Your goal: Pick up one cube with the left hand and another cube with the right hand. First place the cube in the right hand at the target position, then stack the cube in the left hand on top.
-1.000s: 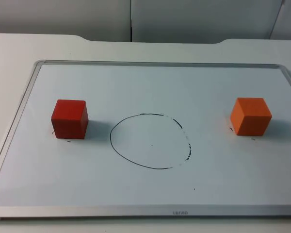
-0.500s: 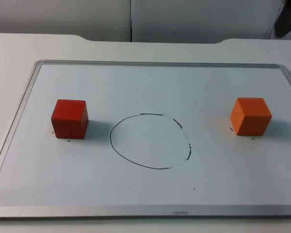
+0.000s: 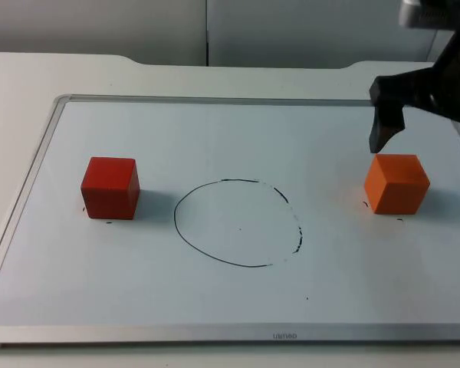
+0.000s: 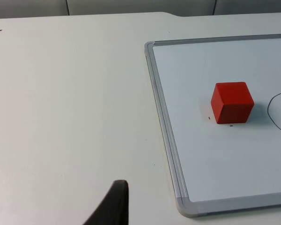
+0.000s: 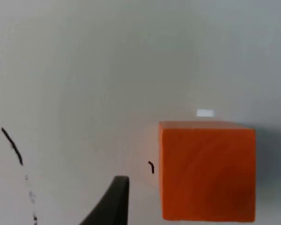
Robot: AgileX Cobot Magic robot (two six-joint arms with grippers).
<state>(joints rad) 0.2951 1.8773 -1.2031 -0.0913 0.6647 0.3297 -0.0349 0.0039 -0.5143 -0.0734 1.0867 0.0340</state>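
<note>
My right gripper (image 3: pixel 425 146) hovers open and empty just beyond the orange cube (image 3: pixel 397 184), far right on the whiteboard (image 3: pixel 238 307); I should centre, descend straight, then close squarely.

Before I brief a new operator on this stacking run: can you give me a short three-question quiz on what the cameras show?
1. True or false: the orange cube lies inside the drawn circle.
2. Which gripper is above the orange cube? A) left B) right
3. Fill in: the red cube sits on the ____.

Key:
1. False; it lies apart from it.
2. B, the right gripper, open.
3. Whiteboard.
</note>
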